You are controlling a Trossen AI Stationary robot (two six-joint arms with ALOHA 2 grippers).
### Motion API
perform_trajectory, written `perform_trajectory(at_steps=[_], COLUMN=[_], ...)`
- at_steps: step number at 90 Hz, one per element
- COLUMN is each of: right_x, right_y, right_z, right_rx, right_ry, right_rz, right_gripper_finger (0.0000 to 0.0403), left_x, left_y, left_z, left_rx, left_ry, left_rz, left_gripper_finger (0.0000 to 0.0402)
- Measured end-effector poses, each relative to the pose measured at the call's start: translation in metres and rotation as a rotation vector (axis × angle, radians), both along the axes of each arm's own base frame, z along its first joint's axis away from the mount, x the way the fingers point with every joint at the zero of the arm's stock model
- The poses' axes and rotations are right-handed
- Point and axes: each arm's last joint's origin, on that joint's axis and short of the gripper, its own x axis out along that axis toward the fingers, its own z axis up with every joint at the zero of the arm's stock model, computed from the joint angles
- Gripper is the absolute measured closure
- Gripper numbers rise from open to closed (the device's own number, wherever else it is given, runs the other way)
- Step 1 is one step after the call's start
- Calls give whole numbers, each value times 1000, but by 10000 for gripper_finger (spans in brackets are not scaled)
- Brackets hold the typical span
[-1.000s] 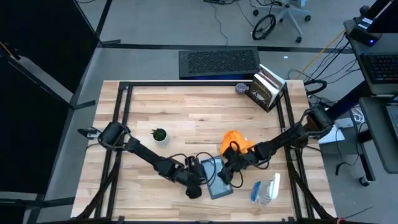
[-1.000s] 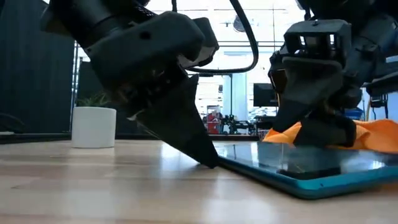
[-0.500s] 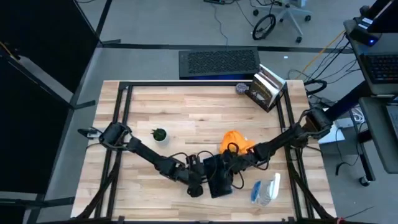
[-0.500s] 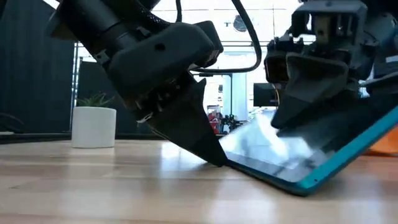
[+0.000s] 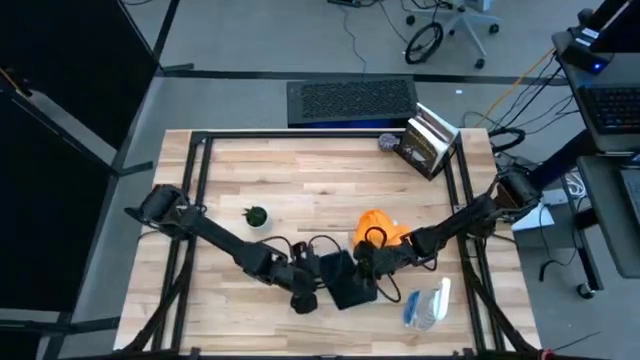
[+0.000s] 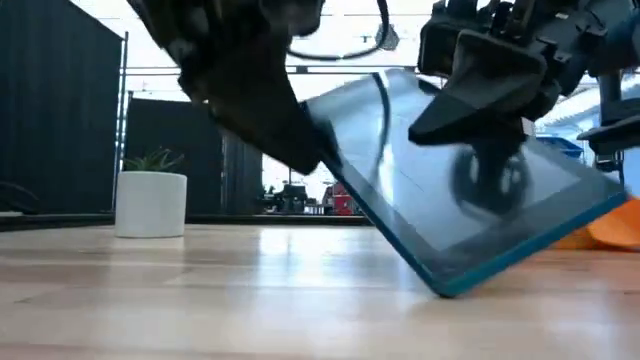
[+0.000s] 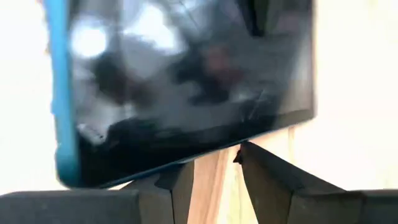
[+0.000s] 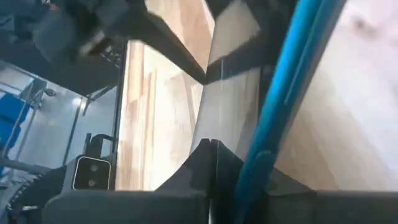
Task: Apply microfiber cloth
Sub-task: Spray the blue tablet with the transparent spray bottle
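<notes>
Pincers (image 6: 330, 150) tilt tablet (image 6: 460, 210) on wooden table (image 6: 200, 300).

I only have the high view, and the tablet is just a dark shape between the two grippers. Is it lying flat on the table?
Observer: No. The low view shows the tablet tilted steeply, with only its lower edge on the table.
Operator: Who is holding it up?
Observer: In the right wrist view, the right gripper is clamped on the tablet's blue rim.
Operator: And the left one?
Observer: The left wrist view shows the left gripper with its fingers spread, against the tablet's edge rather than clamped on it.
Operator: Where is the cloth?
Observer: The microfiber cloth lies on the table beyond the tablet, in neither gripper.
</notes>
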Motion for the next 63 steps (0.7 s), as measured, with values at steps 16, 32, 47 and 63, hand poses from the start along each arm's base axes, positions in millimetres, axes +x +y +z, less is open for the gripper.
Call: perform_trajectory(at_steps=[16, 32, 47, 63], right_x=[-7, -17, -22, -27], right_y=[-5, -12, -17, -20], right_z=[19, 33, 40, 62], right_rx=[-89, -227, -315, -353], right_ry=[-49, -61, -79, -176], right_rz=[50, 41, 18, -3], right_gripper_finger=[389, 389, 389, 389], left_x=[-8, -17, -25, -31], left_y=[4, 8, 13, 18], left_z=[25, 50, 71, 87], left_rx=[7, 11, 75, 127], left_ry=[-43, -102, -179, -240], left_rz=[-23, -31, 8, 53], left_gripper_finger=[283, 283, 283, 283])
